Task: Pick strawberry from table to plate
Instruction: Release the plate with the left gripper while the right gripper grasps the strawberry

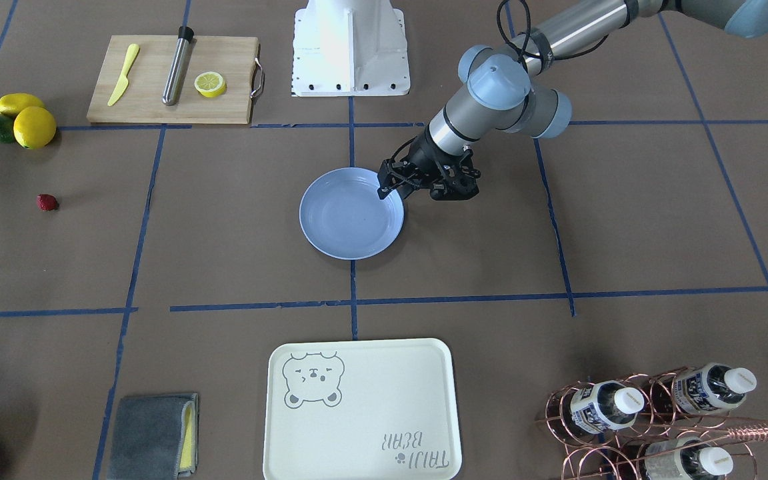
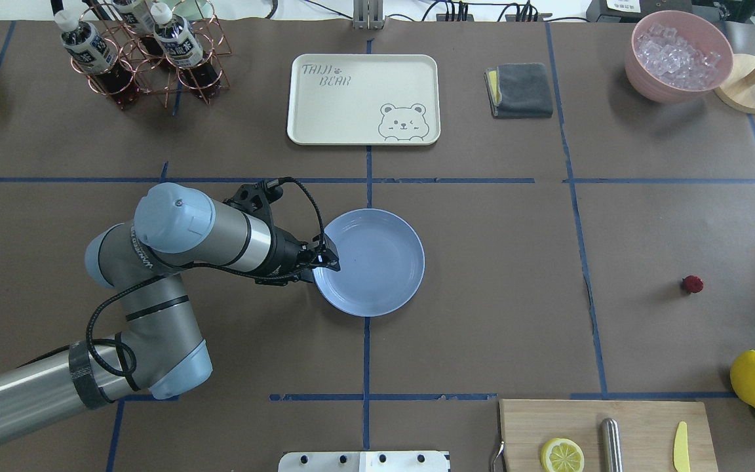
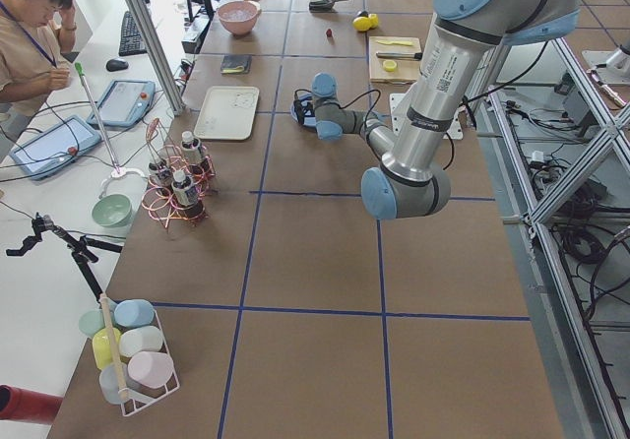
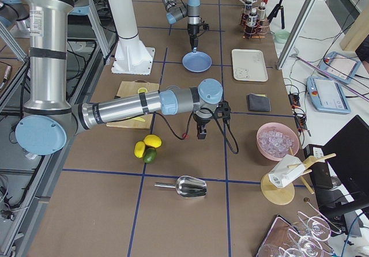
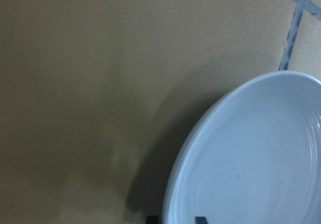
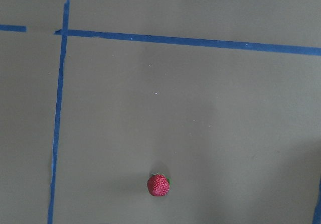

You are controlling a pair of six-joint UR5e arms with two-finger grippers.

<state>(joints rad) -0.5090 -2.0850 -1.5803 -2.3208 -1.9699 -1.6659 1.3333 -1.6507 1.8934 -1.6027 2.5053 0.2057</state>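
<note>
The strawberry (image 1: 47,202) (image 2: 692,284) lies alone on the brown table (image 2: 495,314), far to the robot's right. In the right wrist view the strawberry (image 6: 159,185) sits low and centre, with no fingers showing. My right gripper (image 4: 202,132) hangs just beside and above the strawberry (image 4: 185,136); I cannot tell whether it is open or shut. The light-blue plate (image 1: 351,220) (image 2: 377,265) rests at the table's middle and holds nothing. My left gripper (image 1: 391,192) (image 2: 331,259) straddles the plate's rim (image 5: 173,194), its fingers partly open and still opening.
A cutting board (image 2: 603,432) with a lemon half, steel rod and yellow knife lies near the robot's right. Lemons (image 2: 754,379) sit beside it. The cream bear tray (image 2: 363,98), grey cloth (image 2: 522,90), bottle rack (image 2: 145,56) and ice bowl (image 2: 676,56) line the far side.
</note>
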